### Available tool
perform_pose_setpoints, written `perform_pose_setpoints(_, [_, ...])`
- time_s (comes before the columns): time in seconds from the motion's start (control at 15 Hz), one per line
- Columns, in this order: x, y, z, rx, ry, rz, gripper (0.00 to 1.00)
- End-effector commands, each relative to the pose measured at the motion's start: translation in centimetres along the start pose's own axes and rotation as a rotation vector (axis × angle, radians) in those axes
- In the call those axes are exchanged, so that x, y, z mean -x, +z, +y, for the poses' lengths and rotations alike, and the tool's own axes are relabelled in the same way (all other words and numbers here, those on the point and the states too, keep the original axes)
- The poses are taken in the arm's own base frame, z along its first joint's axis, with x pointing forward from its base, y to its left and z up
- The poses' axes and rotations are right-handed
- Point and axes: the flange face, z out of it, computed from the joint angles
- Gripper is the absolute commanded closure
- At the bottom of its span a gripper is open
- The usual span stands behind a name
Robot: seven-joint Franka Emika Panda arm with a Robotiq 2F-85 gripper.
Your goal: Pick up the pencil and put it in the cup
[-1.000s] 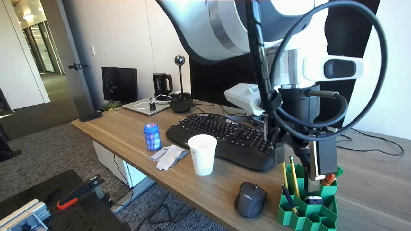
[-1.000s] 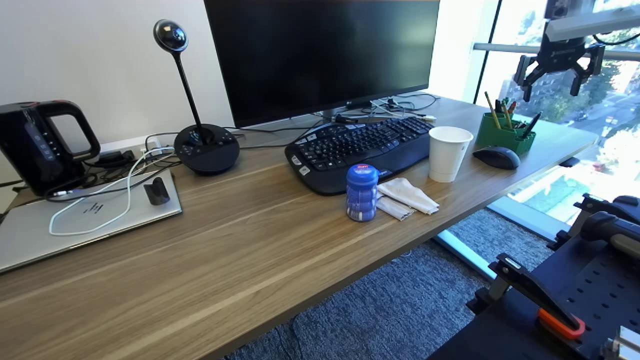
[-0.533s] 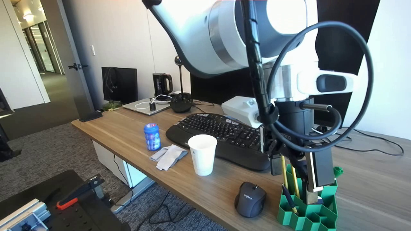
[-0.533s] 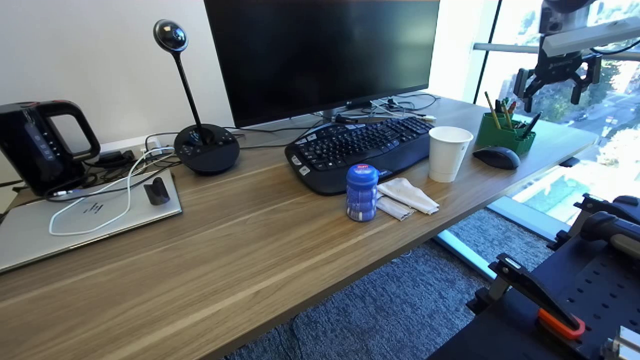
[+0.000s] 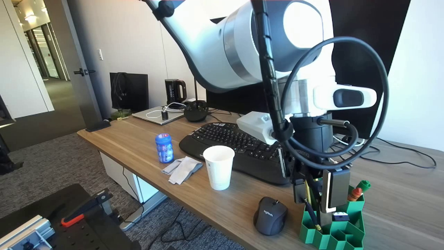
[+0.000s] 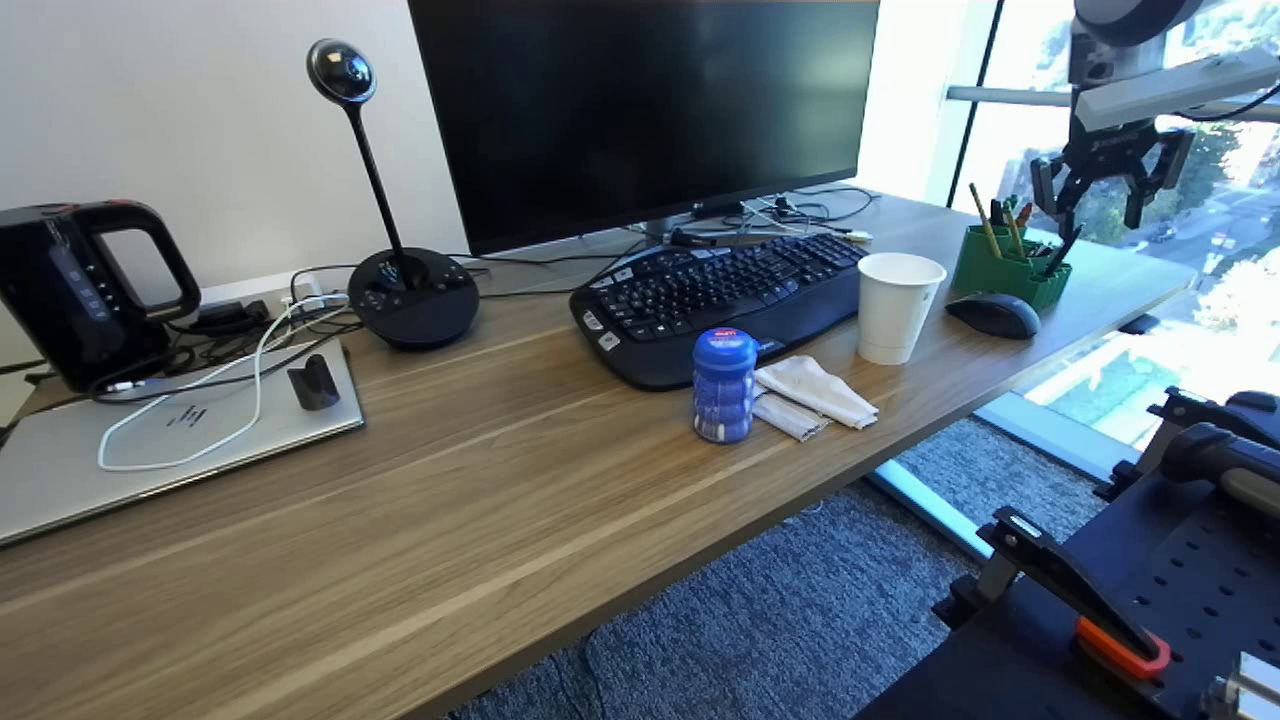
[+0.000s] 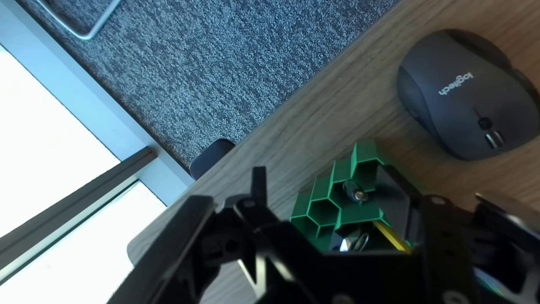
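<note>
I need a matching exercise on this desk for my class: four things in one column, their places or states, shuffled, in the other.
Things
1. Disposable cup
2. Logitech mouse
3. Yellow pencils
4. Silver laptop

Places and states
A. Tilted, in the green pencil holder
B. White, standing upright near the black keyboard
C. Closed, with a white cable lying on it
D. Between the cup and the pencil holder

Right pairs
1-B
2-D
3-A
4-C

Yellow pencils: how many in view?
2, both in the green holder: in an exterior view, the left pencil and, beside it, the right pencil. Others may be hidden.
</note>
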Motion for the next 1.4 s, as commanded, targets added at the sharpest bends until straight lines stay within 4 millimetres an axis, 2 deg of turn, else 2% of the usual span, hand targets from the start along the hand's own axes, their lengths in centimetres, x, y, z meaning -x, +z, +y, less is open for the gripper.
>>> perform_pose_setpoints(0.0, [-0.46,-0.26,-0.10,0.014,0.019,0.020,0.63])
perform_pose_setpoints(0.27, [-0.50,-0.40,-0.04,0.008,0.032,0.030,0.94])
perform_pose_setpoints(0.33, [-0.51,-0.44,-0.02,0.006,0.035,0.029,0.99])
perform_pose_setpoints(0.73, [-0.63,-0.79,0.05,-0.005,0.030,0.037,1.00])
perform_pose_setpoints(0.87, [-0.68,-0.83,0.05,-0.005,0.031,0.037,0.90])
perform_pose_setpoints(0.93, [-0.72,-0.85,0.05,-0.006,0.034,0.037,0.95])
perform_pose_setpoints(1.0, [-0.74,-0.91,0.07,-0.007,0.034,0.036,0.85])
perform_pose_setpoints(1.07, [-0.74,-0.96,0.08,-0.008,0.033,0.038,0.69])
perform_pose_setpoints(1.33, [-0.82,-1.20,-0.08,-0.013,0.040,0.044,0.42])
